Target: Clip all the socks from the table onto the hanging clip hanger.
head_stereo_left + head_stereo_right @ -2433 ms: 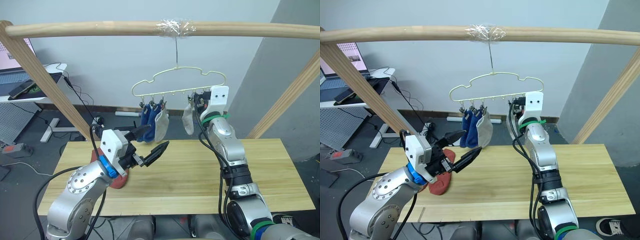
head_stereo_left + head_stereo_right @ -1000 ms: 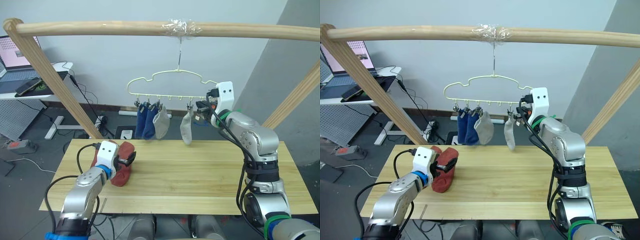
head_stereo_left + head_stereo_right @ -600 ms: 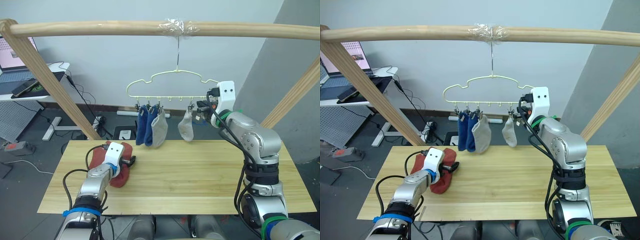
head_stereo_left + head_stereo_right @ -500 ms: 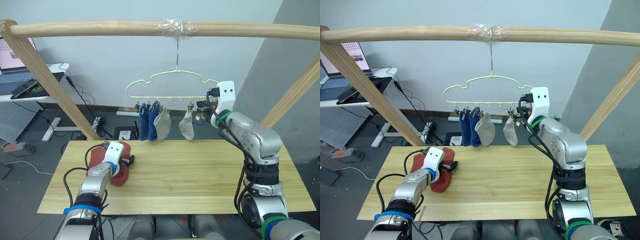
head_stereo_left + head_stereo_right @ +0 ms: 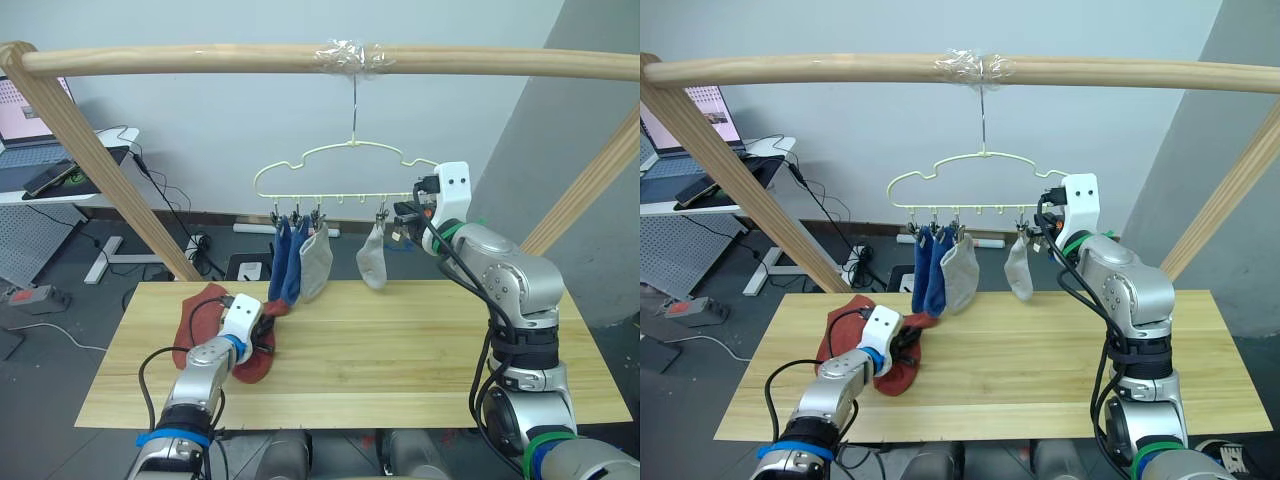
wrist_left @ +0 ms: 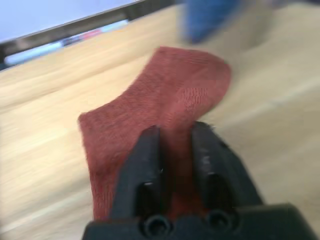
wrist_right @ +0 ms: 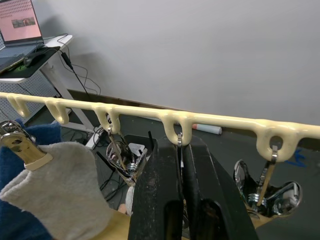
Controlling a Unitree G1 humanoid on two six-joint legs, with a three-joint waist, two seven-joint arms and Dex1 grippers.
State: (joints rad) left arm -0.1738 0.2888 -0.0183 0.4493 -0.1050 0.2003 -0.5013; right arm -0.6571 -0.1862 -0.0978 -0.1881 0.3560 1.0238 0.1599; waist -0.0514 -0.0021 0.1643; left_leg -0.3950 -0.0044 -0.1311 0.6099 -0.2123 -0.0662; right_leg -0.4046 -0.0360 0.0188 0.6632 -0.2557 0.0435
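While L hand (image 6: 175, 150) pinches a red sock (image 5: 250, 362) near tabletop's (image 5: 400, 340) left edge, R hand (image 7: 181, 165) is clamped on a hanger (image 5: 340, 170) clip (image 7: 178, 145); 2 blue socks (image 5: 283, 262), 2 grey socks (image 5: 314, 262) hang clipped.

Left arm low, forearm reaching toward 1 o'clock over the desk (image 5: 420, 350). Left hand (image 6: 175, 137) down at the desk surface, black fingers (image 6: 145, 165) drawn close together and pinching a fold of the rust-red sock (image 6: 165, 95). White wrist housing uppermost, blue band behind it.

Right arm raised, elbow bent at 3 o'clock, forearm angled up toward 11 o'clock. Right hand (image 7: 180, 145) level with the clip hanger (image 5: 340, 150) bar, fingers (image 7: 157, 190) pressed together on a metal clip (image 7: 179, 145) hanging from the bar. Green band at the wrist, cables looped along the forearm.
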